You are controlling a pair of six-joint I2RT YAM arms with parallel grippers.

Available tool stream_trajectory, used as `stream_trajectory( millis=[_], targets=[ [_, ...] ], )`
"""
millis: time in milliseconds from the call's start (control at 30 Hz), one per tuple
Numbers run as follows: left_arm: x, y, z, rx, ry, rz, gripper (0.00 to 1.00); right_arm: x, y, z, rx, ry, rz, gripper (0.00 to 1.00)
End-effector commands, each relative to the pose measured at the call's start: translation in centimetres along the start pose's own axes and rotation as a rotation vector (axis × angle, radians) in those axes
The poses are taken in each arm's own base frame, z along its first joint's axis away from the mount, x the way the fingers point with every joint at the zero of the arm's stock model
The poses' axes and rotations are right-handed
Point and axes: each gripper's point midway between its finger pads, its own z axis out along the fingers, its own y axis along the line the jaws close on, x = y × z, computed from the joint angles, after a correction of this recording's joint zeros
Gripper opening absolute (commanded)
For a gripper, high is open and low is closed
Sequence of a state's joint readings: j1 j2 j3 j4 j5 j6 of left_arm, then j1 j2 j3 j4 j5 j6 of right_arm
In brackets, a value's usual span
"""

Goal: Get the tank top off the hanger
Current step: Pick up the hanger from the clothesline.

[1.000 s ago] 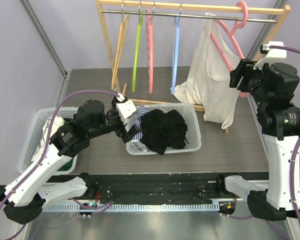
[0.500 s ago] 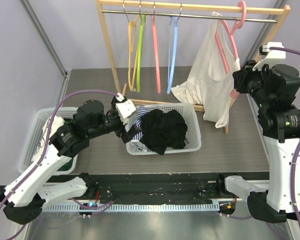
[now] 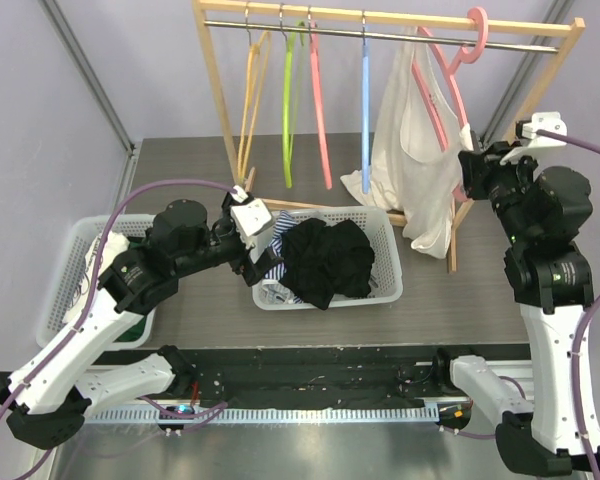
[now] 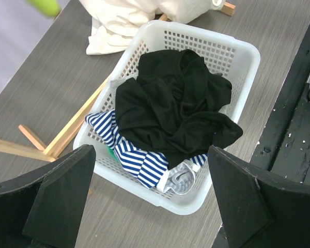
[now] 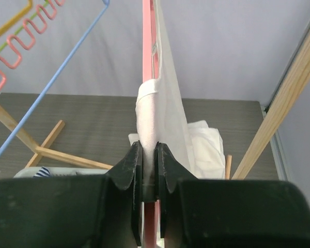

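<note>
- The tank top (image 3: pixel 408 150) is seen hanging on the pink hanger (image 5: pixel 148 36), directly in front of and above the right gripper (image 5: pixel 149 150), with its hem pooled on the table below the tool.
- The right gripper's jaws are drawn narrow onto a bunched white strap of the garment. The hanger's arm runs in line with that fold, so it cannot be told whether plastic is pinched along with the cloth.
- The left gripper (image 4: pixel 150 155) is held wide with nothing in it, above a basket (image 4: pixel 237 51) of dark and striped clothes, well apart from the garment.
- The fabric is judged light, thin and limp: it is expected to drape and stretch rather than hold shape, and to slide easily over smooth plastic.
- The strap is judged the right place to be taken, close to where it crosses the hanger's shoulder, so that it can be lifted up and over the end.
- The hanger is likely to swing on the rail (image 3: pixel 380 30) when pulled, so cloth alone should be gripped.
</note>
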State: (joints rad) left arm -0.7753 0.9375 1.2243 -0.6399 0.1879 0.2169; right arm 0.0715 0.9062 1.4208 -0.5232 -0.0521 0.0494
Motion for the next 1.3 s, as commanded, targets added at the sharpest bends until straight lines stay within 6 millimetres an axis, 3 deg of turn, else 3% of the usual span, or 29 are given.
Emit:
stream_trajectory(
  millis=[0,167,433,700,733,767,800,933,967,1000,1167,1267],
  targets=[
    [-1.9,0.2,-0.7,-0.006,-0.074,0.004,0.95,-7.4,0.8,-2.0,-0.031,-0.318,-0.029,0.01],
    [-1.9,0.4,-0.9,-0.011,-0.078,0.001,0.95,-8.7,0.4,-2.9,-0.010,-0.421,-0.006,0.01],
    [-1.8,0.5,-1.2,-0.019,-0.084,0.002,0.95,-8.2,0.0,-1.3,0.005,-0.485,0.009,0.01],
    [-1.8,0.7,-1.2,-0.026,-0.082,-0.004,0.95,-3.9,1.0,1.8,-0.066,-0.230,-0.026,0.02],
    [-1.8,0.7,-1.1,-0.026,-0.081,-0.004,0.95,-3.5,1.0,1.9,-0.066,-0.195,-0.026,0.07],
    [-1.8,0.7,-1.0,-0.024,-0.080,-0.005,0.95,-3.0,1.0,2.1,-0.062,-0.137,-0.025,0.24],
    [-1.8,0.7,-1.0,-0.022,-0.080,-0.009,0.95,-2.9,0.9,2.1,-0.054,-0.117,-0.025,0.31],
    [-1.9,0.6,-0.9,-0.014,-0.081,-0.011,0.95,-3.1,0.0,2.0,0.000,-0.036,-0.013,0.48],
    [-1.9,0.6,-0.9,-0.013,-0.081,-0.009,0.94,-3.7,0.0,1.3,0.010,-0.016,-0.010,0.49],
    [-1.9,0.6,-0.8,-0.011,-0.082,-0.012,0.94,-3.1,-0.4,2.4,0.030,0.029,-0.004,0.50],
    [-2.0,0.7,-1.0,-0.015,-0.085,-0.010,0.94,-3.3,-0.5,2.1,0.051,0.109,0.006,0.46],
    [-2.1,0.8,-1.1,-0.021,-0.089,-0.010,0.94,-1.8,0.3,2.4,0.023,0.205,-0.009,0.46]
  ],
)
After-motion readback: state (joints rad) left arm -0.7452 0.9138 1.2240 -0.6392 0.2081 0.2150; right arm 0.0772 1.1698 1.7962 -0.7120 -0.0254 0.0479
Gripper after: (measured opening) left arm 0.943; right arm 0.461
